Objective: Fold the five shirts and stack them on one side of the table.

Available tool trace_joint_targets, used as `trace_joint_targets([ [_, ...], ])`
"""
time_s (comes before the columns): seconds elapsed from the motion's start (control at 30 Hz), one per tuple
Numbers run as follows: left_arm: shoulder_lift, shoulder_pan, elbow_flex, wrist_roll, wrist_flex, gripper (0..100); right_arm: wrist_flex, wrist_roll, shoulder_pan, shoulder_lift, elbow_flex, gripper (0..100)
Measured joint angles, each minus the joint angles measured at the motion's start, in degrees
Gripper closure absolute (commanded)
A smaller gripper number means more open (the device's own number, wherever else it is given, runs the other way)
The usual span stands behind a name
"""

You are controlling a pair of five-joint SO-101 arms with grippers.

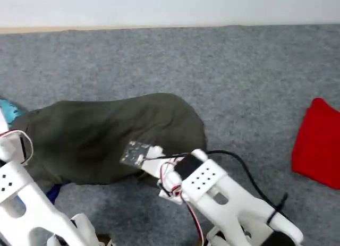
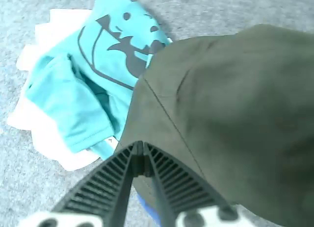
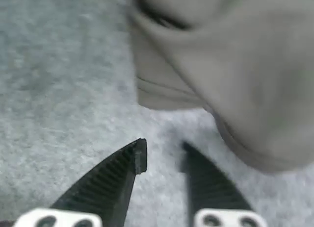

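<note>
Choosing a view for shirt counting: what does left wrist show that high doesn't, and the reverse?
Left wrist adds: the teal shirt lying folded with its dark print, white cloth under it, and the left hand shut at the edge of the olive shirt. High adds: the red shirt, lying apart at the opposite side of the table. Shared: the olive shirt, the grey table cover, and the teal shirt, which is just a sliver in high.

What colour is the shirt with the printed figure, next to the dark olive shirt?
Turquoise shirt, dark grey print; left wrist view.
</note>
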Motion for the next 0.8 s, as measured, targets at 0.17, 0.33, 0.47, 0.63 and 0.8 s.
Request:
trace_joint_targets([
  [0.17,0.0,-0.7,0.0,0.0,0.0,100,-5.4,-2.1,-2.9,4.2,0.0,75.3],
  [0.33,0.0,-0.8,0.0,0.0,0.0,100,-11.0,-2.5,-3.3,10.2,-0.3,75.3],
  [0.47,0.0,-0.8,0.6,0.0,-0.1,100,-12.0,-2.6,-3.3,16.9,-5.2,75.3],
  [0.63,0.0,-0.8,3.3,0.0,-0.2,100,-12.0,-2.7,-3.3,26.8,-11.5,75.6],
  [0.8,0.0,-0.8,4.1,0.0,-0.2,100,-8.1,-2.7,-3.3,32.1,-17.8,89.7],
])
